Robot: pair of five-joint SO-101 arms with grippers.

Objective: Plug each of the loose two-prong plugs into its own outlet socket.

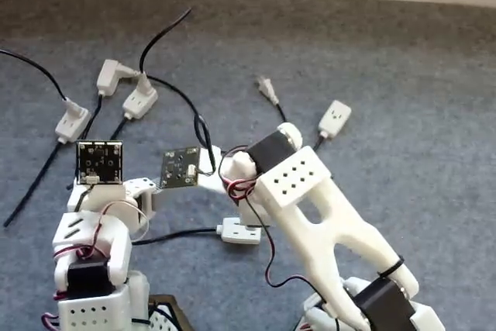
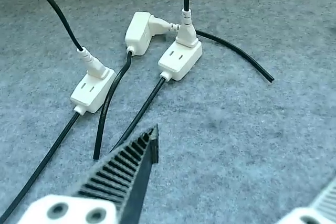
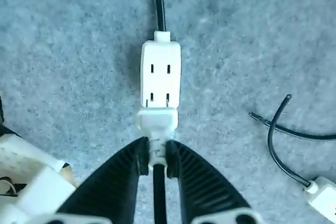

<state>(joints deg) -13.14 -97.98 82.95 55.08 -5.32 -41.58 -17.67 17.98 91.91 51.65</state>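
A loose plug (image 1: 267, 89) lies on the grey carpet (image 1: 418, 75), near a white outlet (image 1: 335, 118) and apart from it.

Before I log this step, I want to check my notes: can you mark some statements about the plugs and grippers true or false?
1. The right gripper is shut on a plug. True.
2. That plug sits at the end of an outlet with a red cord. False: the cord is black.
3. The left gripper holds a plug. False: it is open and empty.
4. A loose plug lies on the carpet, in no outlet. True.
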